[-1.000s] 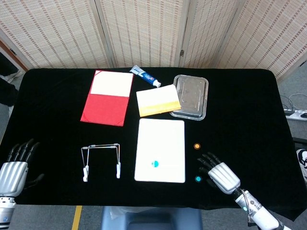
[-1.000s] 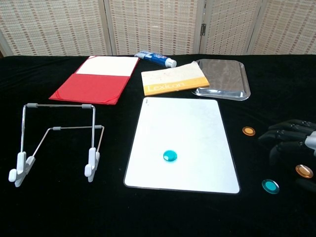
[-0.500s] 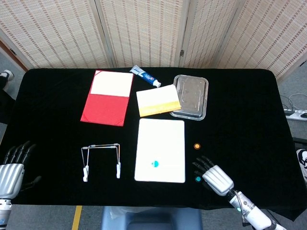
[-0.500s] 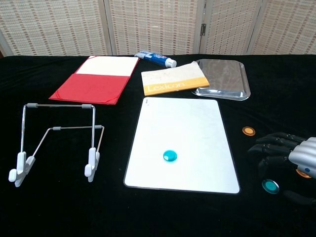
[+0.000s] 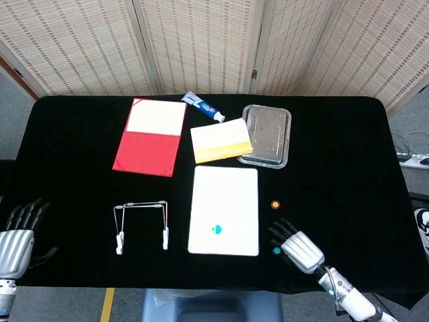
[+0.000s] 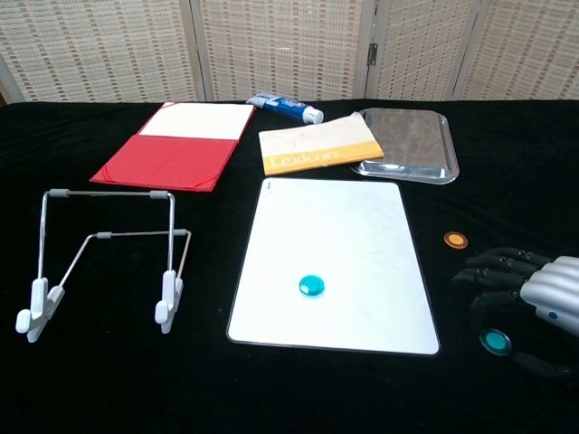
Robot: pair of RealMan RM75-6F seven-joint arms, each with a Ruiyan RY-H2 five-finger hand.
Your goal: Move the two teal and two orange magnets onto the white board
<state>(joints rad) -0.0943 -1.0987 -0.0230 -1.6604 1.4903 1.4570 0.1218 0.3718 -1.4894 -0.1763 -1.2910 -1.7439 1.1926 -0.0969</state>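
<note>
1. On the white board [image 6: 335, 244]: one teal magnet [image 6: 311, 286].
2. On the black tabletop [image 6: 109, 380], right of board: second teal magnet [image 6: 495, 342], two orange magnets, one hidden by the right hand.
3. Right hand [image 6: 525, 294] released, fingers spread above second teal magnet.
4. Left hand [image 5: 19, 235] released, grasping nothing, at near-left tabletop edge.

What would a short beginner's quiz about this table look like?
1. How many magnets lie on the white board?
2. True or false: the right hand holds a magnet.
3. Which magnet lies nearest the right hand's fingers: A the teal magnet on the cloth, B the visible orange magnet, C the teal magnet on the board?

Key: 1. One, teal. 2. False; it hovers with fingers spread, holding nothing. 3. A.
</note>
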